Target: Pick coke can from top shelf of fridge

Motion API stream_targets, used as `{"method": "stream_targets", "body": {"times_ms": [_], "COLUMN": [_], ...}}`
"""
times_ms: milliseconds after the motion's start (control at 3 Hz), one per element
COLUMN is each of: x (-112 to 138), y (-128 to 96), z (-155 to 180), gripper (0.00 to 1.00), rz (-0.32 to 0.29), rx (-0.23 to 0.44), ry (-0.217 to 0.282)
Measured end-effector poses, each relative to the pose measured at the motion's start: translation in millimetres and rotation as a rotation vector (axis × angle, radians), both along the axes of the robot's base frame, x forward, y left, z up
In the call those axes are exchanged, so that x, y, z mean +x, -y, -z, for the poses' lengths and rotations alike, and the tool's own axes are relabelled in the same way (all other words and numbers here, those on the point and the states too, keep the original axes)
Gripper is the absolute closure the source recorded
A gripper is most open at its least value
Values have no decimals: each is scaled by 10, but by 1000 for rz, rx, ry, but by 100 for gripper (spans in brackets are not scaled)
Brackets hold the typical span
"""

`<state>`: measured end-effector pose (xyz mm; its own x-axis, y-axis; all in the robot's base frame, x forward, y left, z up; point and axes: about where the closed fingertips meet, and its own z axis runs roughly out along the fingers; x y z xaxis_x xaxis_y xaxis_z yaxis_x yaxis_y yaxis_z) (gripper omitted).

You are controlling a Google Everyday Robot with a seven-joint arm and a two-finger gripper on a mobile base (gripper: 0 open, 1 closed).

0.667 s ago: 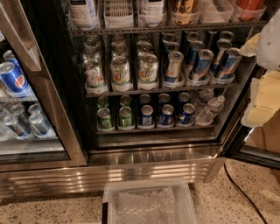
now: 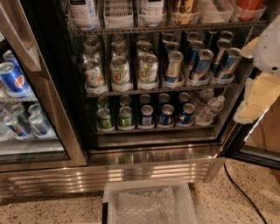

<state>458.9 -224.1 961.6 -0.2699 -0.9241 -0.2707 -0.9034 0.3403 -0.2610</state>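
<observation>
gripper (image 2: 258, 94) sits at the right edge of the view just outside the open fridge (image 2: 153, 162), about level with the 7up cans (image 2: 120, 70); can't make out if it's apart or closed. coke can (image 2: 250, 5) looks to be the red item far right on the top shelf (image 2: 144, 29), only its lower part in frame, up and a bit left of the gripper. likely light, thin aluminium that dents under a hard squeeze, maybe slick from cold, so take it around mid-body from the front.
</observation>
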Motion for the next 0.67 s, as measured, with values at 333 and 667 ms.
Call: {"method": "stream_targets", "body": {"times_ms": [333,667], "x": [303,304], "y": [102,102], "z": [135,135], "gripper": [0,0], "rz": [114,114], "rx": [115,115], "ry": [63,63]}}
